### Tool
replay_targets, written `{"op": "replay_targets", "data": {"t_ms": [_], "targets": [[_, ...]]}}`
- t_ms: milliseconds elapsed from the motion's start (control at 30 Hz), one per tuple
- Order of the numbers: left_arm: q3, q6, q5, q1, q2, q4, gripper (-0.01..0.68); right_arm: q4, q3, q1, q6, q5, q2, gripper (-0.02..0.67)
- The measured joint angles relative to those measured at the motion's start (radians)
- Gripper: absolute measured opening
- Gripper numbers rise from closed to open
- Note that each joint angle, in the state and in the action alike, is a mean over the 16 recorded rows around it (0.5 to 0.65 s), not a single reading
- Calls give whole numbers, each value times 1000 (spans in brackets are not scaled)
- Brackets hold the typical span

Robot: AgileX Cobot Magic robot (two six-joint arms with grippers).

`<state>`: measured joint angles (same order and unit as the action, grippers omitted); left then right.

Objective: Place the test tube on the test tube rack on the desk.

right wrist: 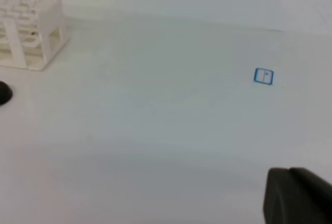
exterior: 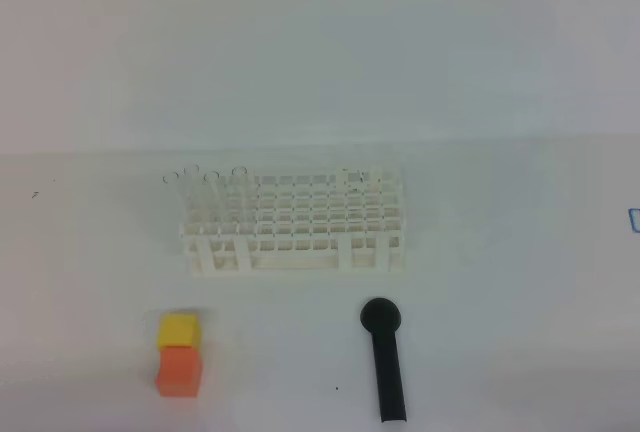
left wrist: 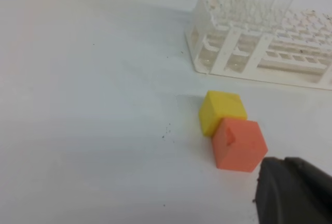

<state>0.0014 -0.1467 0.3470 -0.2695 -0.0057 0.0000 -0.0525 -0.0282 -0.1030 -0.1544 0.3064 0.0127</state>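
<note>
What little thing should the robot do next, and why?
Probably keep both hands back and look for a tube before reaching. The only clear tubes I can see already stand in the left end of the rack. No loose tube shows on the desk. Only a dark corner of the left hand and right hand shows.

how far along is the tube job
Clear tubes already stand in the left end of the rack on the desk, so placement looks done or nearly so. Nothing is in hand: no tube shows at either gripper, and only a dark edge of the left gripper and right gripper is visible. No loose tube lies on the desk, though clear glass is hard to spot.
</note>
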Motion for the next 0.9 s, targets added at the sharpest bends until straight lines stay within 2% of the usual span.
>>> {"op": "replay_targets", "data": {"t_ms": [767,900], "targets": [[0,0,1,1,0,0,-1,18,5,0,14,47,0,-1],[0,0,0,21,0,0,-1,18,5,0,14,49,0,-1]]}}
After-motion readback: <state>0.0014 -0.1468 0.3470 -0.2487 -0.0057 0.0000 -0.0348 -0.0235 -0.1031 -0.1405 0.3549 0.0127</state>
